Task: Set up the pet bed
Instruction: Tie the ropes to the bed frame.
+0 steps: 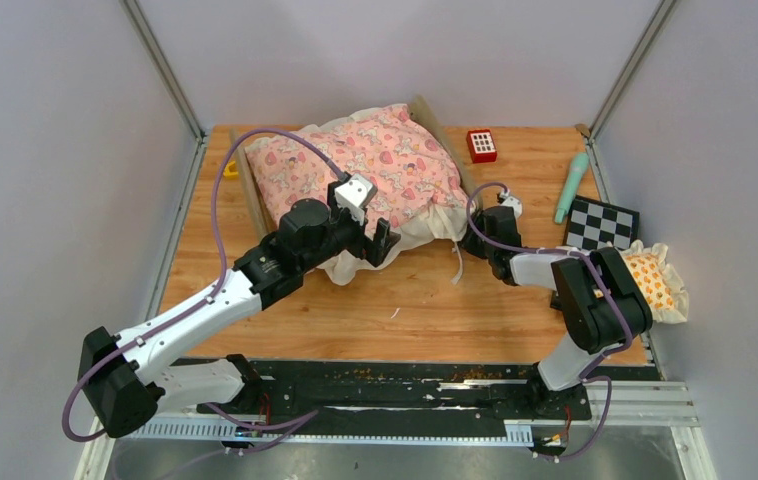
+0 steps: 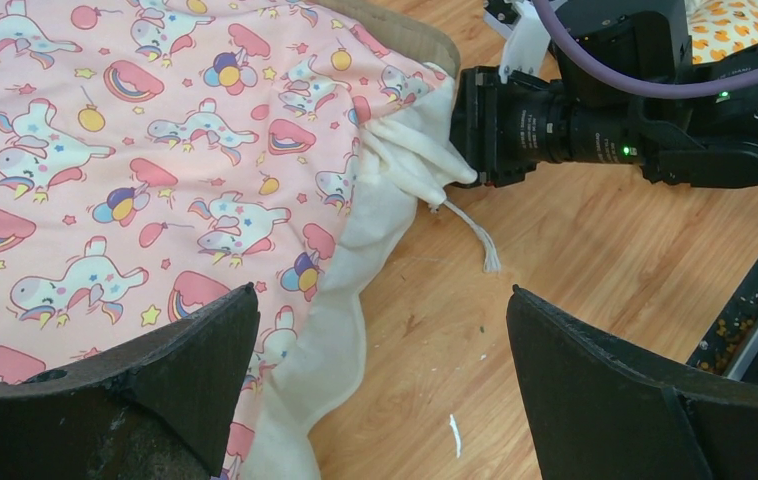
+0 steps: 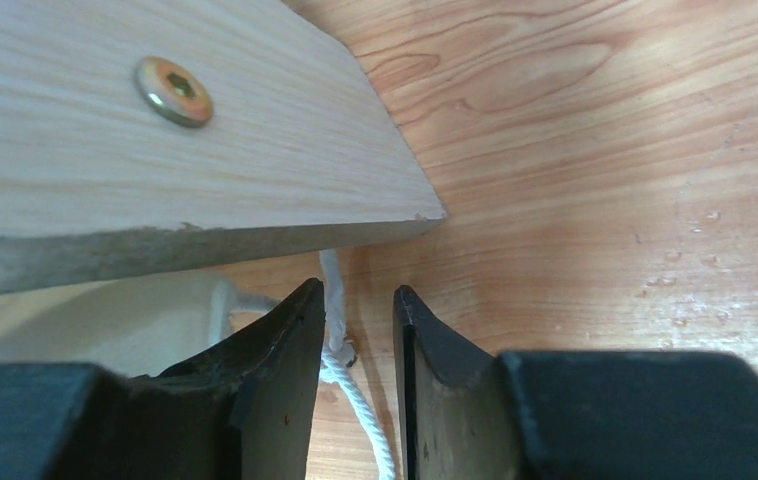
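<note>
The wooden tabletop carries the pet bed at its far middle, set askew. Two light-wood boards show past the cover, one at the left end and one at the far right end. Between them the bed's long axis runs across the tabletop from near-left to far-right. Which end is the head I cannot tell, since the cover hides it.

The pink unicorn quilt lies over the whole bed, and its cream ruffle spills onto the tabletop along the near side.

The left tool hangs over that near edge with its jaws wide apart and nothing between them.

The right tool sits low at the bed's near right corner, against the bunched ruffle corner. Its jaws stand a narrow gap apart, and a white cord runs through the gap without being clearly pinched.

At the right edge lie an orange-patterned pillow and a checkerboard card, then a teal stick. A red block lies just beside the bed's far right board, and a small yellow piece lies by the left board.
</note>
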Controlling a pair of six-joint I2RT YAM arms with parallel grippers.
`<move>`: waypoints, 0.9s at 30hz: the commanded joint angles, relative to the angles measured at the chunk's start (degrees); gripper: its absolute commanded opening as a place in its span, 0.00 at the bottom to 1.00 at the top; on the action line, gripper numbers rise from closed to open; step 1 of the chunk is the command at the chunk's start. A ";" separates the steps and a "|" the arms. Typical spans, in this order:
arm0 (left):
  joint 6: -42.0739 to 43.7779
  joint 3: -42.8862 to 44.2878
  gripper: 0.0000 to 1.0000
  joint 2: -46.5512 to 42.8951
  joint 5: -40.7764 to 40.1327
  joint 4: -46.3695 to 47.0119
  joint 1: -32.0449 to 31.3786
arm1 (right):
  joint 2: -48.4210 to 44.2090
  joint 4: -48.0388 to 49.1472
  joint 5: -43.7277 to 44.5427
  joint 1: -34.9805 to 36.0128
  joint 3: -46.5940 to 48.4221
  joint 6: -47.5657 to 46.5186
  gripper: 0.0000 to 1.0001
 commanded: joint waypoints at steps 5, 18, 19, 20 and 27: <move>-0.62 -0.21 1.00 -0.39 0.51 1.45 0.20 | 0.70 5.22 -3.26 -0.09 -0.10 -1.40 0.33; 0.07 -0.47 1.00 -0.62 0.67 1.15 0.25 | 4.35 -3.39 -0.06 1.88 4.92 -2.62 0.34; 0.12 -0.42 1.00 -0.72 0.65 1.10 0.22 | 4.53 -4.59 0.62 2.10 5.52 -2.54 0.34; 0.16 -0.39 1.00 -0.85 0.69 1.01 0.24 | 4.80 -6.00 1.39 2.36 6.56 -2.47 0.34; 0.60 -0.73 1.00 -1.71 0.43 0.61 0.27 | 6.89 -17.82 7.01 5.12 12.95 -2.88 0.33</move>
